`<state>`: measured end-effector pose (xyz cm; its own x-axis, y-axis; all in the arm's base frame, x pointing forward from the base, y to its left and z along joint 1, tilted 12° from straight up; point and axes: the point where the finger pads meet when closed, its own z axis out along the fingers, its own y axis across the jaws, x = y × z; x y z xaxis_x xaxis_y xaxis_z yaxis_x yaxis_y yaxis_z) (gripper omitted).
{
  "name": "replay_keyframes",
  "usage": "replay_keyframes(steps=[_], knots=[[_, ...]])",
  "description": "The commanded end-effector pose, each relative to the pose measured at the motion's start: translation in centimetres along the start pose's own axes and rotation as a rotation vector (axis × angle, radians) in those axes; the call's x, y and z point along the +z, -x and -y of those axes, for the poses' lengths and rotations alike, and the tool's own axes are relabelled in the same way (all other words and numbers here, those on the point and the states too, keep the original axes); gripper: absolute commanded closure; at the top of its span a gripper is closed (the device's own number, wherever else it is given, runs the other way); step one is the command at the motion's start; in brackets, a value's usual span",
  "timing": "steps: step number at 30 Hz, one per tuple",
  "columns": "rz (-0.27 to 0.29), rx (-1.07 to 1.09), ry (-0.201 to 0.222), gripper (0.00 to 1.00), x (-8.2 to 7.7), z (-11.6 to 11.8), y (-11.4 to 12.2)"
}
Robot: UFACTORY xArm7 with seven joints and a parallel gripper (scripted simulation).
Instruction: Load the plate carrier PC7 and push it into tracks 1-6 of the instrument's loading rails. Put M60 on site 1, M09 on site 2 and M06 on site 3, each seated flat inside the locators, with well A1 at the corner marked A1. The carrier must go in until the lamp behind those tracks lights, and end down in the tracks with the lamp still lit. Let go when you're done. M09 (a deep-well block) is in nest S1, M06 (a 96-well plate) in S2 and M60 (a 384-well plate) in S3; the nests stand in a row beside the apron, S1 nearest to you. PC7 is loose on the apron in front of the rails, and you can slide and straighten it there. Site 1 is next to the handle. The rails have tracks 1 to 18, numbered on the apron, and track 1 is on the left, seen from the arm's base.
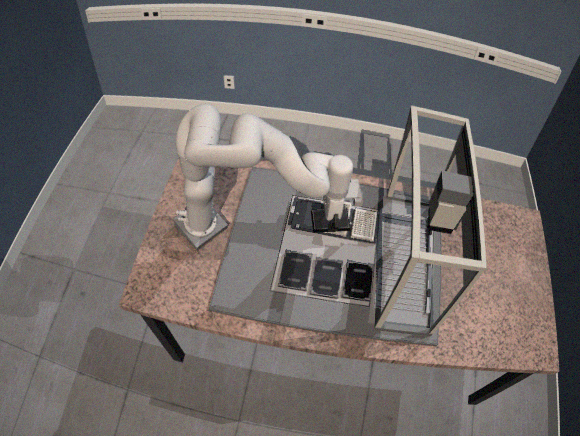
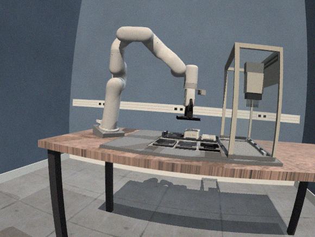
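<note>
My gripper (image 2: 188,115) is shut on a dark flat plate, M60 (image 2: 187,119), and holds it level well above the carrier. In the overhead view the gripper (image 1: 336,216) and the plate (image 1: 327,220) hang over the middle of carrier PC7 (image 1: 330,216), which lies on the apron in front of the rails. A pale deep-well block, M09 (image 2: 191,133), sits on the carrier's middle site. A white 96-well plate, M06 (image 1: 364,223), sits on the site nearest the rails. The site by the handle (image 1: 305,214) looks dark and bare.
Three dark nests (image 1: 326,276) stand in a row on the near side of the apron. The framed instrument (image 1: 432,220), with its loading rails (image 1: 402,270) and a hanging pipetting head (image 2: 253,81), stands to the right.
</note>
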<state>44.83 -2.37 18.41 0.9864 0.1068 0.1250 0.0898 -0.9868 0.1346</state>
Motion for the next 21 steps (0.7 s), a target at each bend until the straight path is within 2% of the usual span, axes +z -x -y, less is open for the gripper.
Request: replay_keyframes(steps=[1,6,14,16,21], knots=[[-0.010,0.114,0.022,1.00,-0.2,1.3,0.5],[-0.012,0.281,0.021,1.00,-0.1,3.6,1.7],[-0.012,0.282,0.021,1.00,0.0,7.2,3.4],[-0.012,0.282,0.021,1.00,0.0,7.2,3.4],[-0.012,0.282,0.021,1.00,0.1,9.4,4.6]])
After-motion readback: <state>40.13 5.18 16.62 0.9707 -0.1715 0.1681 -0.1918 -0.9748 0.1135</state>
